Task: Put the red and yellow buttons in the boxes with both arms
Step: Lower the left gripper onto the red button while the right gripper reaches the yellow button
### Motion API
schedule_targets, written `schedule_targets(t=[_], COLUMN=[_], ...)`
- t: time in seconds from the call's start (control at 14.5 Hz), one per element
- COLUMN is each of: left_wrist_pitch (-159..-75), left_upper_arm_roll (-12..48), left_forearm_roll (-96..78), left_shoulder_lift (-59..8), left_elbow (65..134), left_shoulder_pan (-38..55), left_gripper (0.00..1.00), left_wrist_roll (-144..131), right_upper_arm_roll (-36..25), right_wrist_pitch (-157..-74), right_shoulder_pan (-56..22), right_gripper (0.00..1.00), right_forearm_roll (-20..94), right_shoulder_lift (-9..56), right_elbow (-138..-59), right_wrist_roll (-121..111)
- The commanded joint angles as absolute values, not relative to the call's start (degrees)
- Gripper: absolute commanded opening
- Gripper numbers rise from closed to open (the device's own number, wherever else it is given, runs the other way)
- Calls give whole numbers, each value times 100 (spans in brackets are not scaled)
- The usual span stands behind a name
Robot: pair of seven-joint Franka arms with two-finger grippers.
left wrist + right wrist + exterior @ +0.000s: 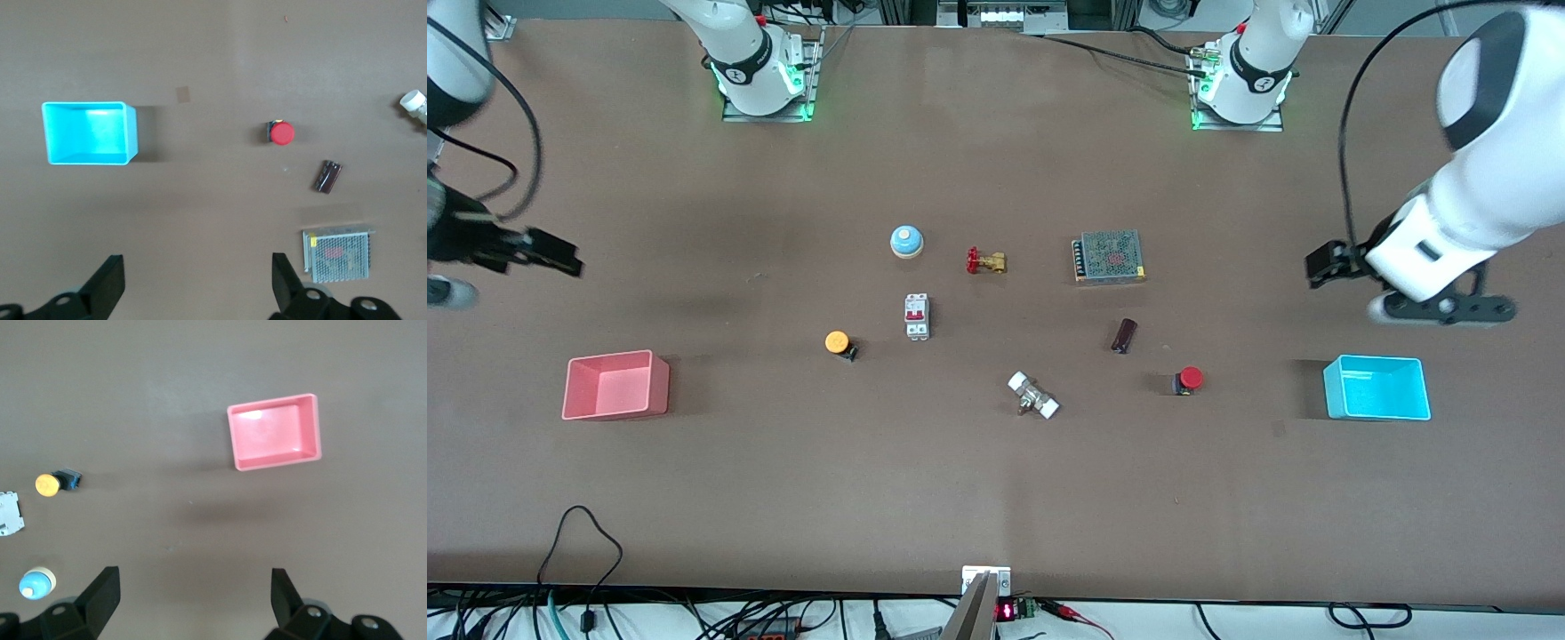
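The red button (1189, 380) lies on the table beside the cyan box (1376, 409), toward the left arm's end. It also shows in the left wrist view (281, 133), as does the cyan box (87, 133). The yellow button (838, 342) lies between the table's middle and the pink-red box (615, 404). The right wrist view shows that button (48, 484) and that box (273, 431). Both boxes are empty. My left gripper (1320, 265) (198, 267) is open and empty over bare table by the cyan box. My right gripper (560, 258) (195, 580) is open and empty over bare table by the pink-red box.
In the table's middle stand a blue dome bell (906, 240), a brass valve with a red handwheel (985, 260), a white circuit breaker (917, 316), a mesh-topped power supply (1109, 256), a dark cylinder (1125, 335) and a white-ended fitting (1033, 396).
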State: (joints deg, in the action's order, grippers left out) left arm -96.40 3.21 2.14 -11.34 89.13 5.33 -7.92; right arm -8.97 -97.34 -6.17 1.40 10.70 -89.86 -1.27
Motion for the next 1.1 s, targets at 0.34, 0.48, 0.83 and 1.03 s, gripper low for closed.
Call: schedule_targets(t=[0.34,0.48,0.83,1.03], left_wrist_pitch=[-10466,-10730,-11275,-11732], left_upper_arm_roll=[325,325,325,325], left_forearm_roll=[176,176,176,176], left_shoulder_lift=[-1897,-2143,-2645,-2917], left_elbow=[8912,8912,8930,9008], left_shoulder_pan=[878,1019,1204,1204], left_gripper=[98,98,98,98], left_wrist_roll=[-1519,-1765,-2197,-2478], right_upper_arm_roll=[-897,-896,-896,-896], right_wrist_pitch=[-10643,-10853,-11451,-11873], right_shoulder_pan=[-1572,-1774,-2336,-2671], right_gripper=[100,100,100,100], right_forearm_roll=[606,615,624,615], right_shoulder_lift=[2249,2442,2970,3269], right_elbow=[-8921,-8921,-8921,-8921], right_wrist_roll=[860,1211,2345,2609])
